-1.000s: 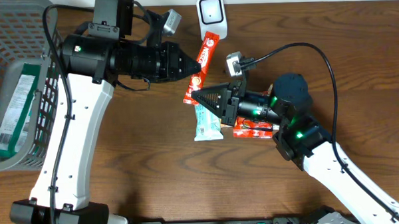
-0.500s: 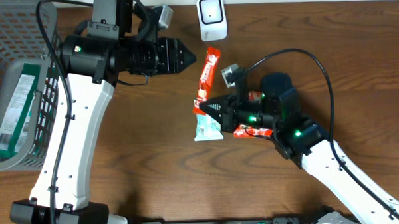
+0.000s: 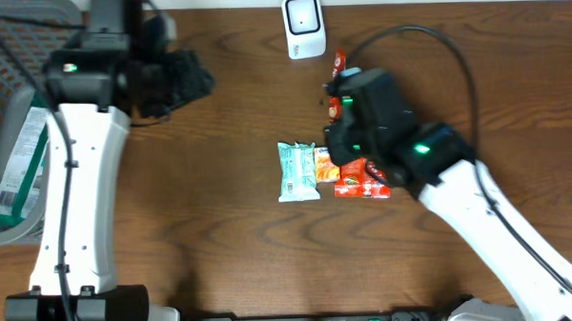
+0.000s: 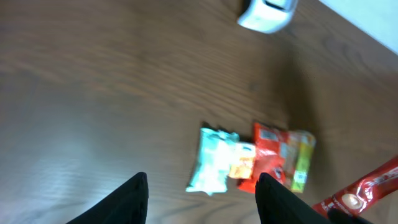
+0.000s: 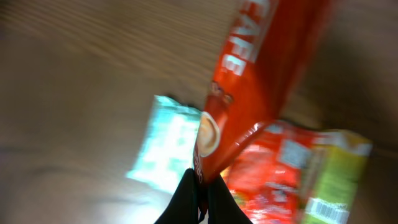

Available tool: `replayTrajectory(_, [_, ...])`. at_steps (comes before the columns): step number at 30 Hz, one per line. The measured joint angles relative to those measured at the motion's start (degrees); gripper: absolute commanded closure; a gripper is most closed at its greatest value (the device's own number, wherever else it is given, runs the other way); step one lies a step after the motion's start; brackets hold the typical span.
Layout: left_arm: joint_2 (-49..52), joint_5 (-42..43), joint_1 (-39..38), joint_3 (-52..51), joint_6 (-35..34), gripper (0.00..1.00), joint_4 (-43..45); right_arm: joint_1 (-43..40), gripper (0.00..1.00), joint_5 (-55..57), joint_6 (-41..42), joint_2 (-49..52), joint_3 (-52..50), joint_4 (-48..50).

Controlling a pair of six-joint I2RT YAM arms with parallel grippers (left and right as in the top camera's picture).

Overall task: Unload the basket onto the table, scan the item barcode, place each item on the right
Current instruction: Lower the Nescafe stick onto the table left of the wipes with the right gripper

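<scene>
Where the item is: long red stick sachet with white lettering (image 5: 249, 81), lifted off the table and pinched at its lower end; in the overhead view its upper part and a lower piece show, near the scanner's right side and apart from it.
Right gripper (image 5: 200, 186): closed tight on the sachet, the two dark fingers pressed together on the foil.
Left gripper (image 4: 202, 186): part open with nothing between the fingers (image 4: 134, 199), raised over bare wood at the left of the table.
Scanner: small white box-shaped barcode scanner (image 3: 303, 26), standing at the far edge of the dark wooden table (image 3: 222, 239).
Barcode on the sachet: cannot tell which way it faces; the wrist view is blurred.
Other things, table centre: teal plastic packet (image 3: 298, 171), small orange and white packet (image 3: 324, 164) touching its right edge, then red foil packet (image 3: 363, 182); yellow-green packet (image 4: 301, 162) lies against the red one on the far side.
Other things, left: grey wire basket (image 3: 22, 103) with a green and white packet (image 3: 19, 160) inside.
In the way, overhead: the right gripper covers the sachet's middle and lower end and overlaps the top of the red foil packet.
In the way, right wrist view: the sachet crosses in front of the red foil packet.
</scene>
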Motion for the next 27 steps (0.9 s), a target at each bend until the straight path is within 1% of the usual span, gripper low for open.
replayTrajectory(2, [0.0,-0.48,2.16,0.0,0.2,0.44,-1.6,3.26,0.99,7.72,-0.61,3.78,0.26,0.57])
replayTrajectory(4, [0.0,-0.72,3.37,0.0,1.09,0.44,-2.93,8.22,0.99,19.82,-1.99,9.66,0.26,2.45])
replayTrajectory(7, [0.0,-0.72,3.34,0.0,2.36,0.44,-4.09,13.03,0.99,32.41,-5.99,15.85,0.35,8.11])
replayTrajectory(8, [0.0,-0.74,3.32,0.0,2.8,0.44,-4.2,15.45,0.99,37.48,-8.7,19.26,0.37,10.82])
replayTrajectory(10, [0.0,-0.74,3.32,0.0,3.28,0.43,-4.28,17.94,0.99,43.3,-13.27,23.28,0.39,16.24])
replayTrajectory(11, [0.0,-0.72,3.32,0.0,3.67,0.43,-4.48,20.2,0.99,48.41,-18.16,27.76,0.57,21.27])
replayTrajectory(12, [0.0,-0.79,3.32,0.0,3.89,0.43,-4.63,21.92,0.99,52.83,-23.54,31.52,0.26,28.44])
replayTrajectory(13, [0.0,-0.76,3.32,0.0,3.96,0.44,-4.76,22.56,0.99,54.97,-26.25,33.48,0.46,31.41])
replayTrajectory(16, [0.0,-1.84,3.32,0.0,4.11,0.44,-5.68,24.11,0.99,58.88,-36.35,38.36,0.31,44.15])
replayTrajectory(19, [0.0,-2.45,3.32,0.0,4.13,0.44,-6.01,24.7,0.99,60.04,-43.98,41.24,0.35,50.18])
replayTrajectory(22, [0.0,-2.73,3.32,0.0,4.26,0.43,-6.1,24.83,0.97,58.88,-47.12,42.14,0.35,50.23])
replayTrajectory(27, [0.0,-3.3,3.32,0.0,4.26,0.43,-5.97,24.83,0.96,56.17,-47.5,42.18,0.35,49.64])
